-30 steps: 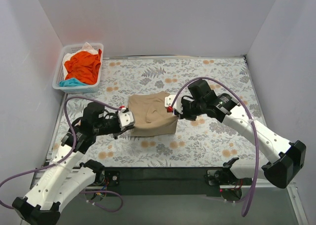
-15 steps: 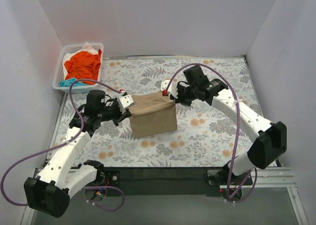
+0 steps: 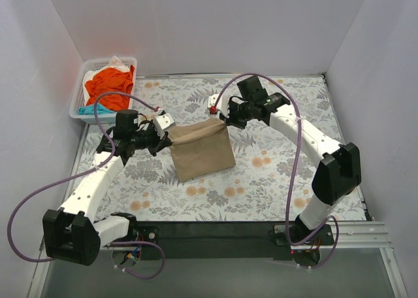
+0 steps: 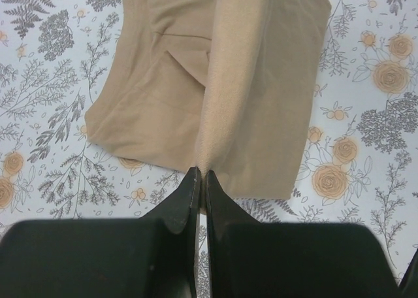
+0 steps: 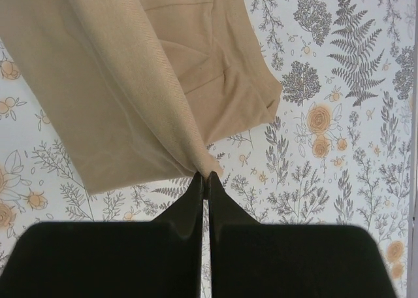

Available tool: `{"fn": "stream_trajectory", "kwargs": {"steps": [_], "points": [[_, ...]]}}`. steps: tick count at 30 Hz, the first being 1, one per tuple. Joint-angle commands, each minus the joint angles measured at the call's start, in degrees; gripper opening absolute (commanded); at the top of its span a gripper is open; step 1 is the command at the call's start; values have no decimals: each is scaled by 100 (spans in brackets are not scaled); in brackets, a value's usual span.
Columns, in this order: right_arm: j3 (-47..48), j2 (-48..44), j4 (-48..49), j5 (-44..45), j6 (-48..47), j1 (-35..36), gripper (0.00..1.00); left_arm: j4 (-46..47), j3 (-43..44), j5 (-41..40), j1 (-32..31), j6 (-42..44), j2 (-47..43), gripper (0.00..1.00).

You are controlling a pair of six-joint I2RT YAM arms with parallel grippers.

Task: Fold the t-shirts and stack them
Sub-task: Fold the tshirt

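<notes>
A tan t-shirt (image 3: 199, 151) lies partly folded in the middle of the floral table. My left gripper (image 3: 166, 129) is shut on its near-left corner, lifted off the table; the pinch shows in the left wrist view (image 4: 200, 175). My right gripper (image 3: 219, 115) is shut on the other corner of the same edge, seen in the right wrist view (image 5: 204, 176). The lifted edge hangs taut between the grippers, the rest of the tan t-shirt (image 4: 196, 69) (image 5: 130, 82) draping down to the table. An orange t-shirt (image 3: 108, 85), a teal piece (image 3: 88, 108) and a white piece (image 3: 116, 64) are in the basket.
A white lattice basket (image 3: 127, 108) stands at the back left corner of the table. White walls close in the left, back and right sides. The floral table cover (image 3: 281, 174) stretches to the right and front of the shirt.
Both grippers have lifted the tan shirt's edge and carried it toward the back of the table, over the rest of the shirt. The shirt's fold has shifted back with them.
</notes>
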Motion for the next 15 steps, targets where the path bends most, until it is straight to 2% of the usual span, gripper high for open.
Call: {"fn": "stream_trajectory", "kwargs": {"steps": [1, 15], "points": [[426, 255, 304, -146, -69, -109, 1, 286, 237, 199, 146, 74, 182, 0], [1437, 1617, 427, -243, -52, -320, 1, 937, 561, 234, 524, -172, 1474, 0]]}}
